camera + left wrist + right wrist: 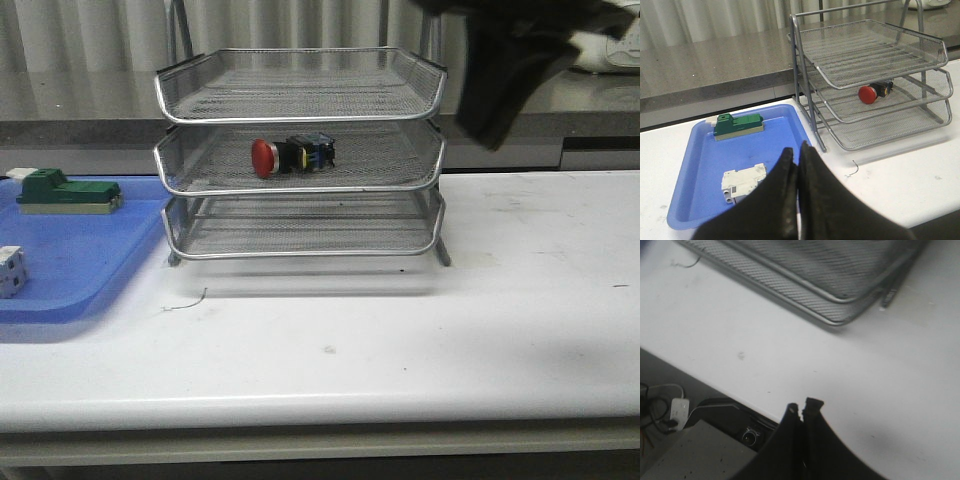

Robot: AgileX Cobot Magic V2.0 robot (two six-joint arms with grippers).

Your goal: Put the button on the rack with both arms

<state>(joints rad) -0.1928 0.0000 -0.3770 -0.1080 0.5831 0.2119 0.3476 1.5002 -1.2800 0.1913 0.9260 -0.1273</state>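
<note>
Button (291, 156) lies on its side in the middle tier of the rack (300, 118), red cap toward the tray's left edge. My left gripper (799, 157) and right gripper (804, 410) are both closed, holding nothing.

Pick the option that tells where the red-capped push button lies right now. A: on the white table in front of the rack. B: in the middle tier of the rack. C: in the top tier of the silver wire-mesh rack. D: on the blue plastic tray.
B: the red-capped push button lies on its side on the mesh of the middle tier of the silver three-tier wire-mesh rack, with one tray above and one below.
</note>
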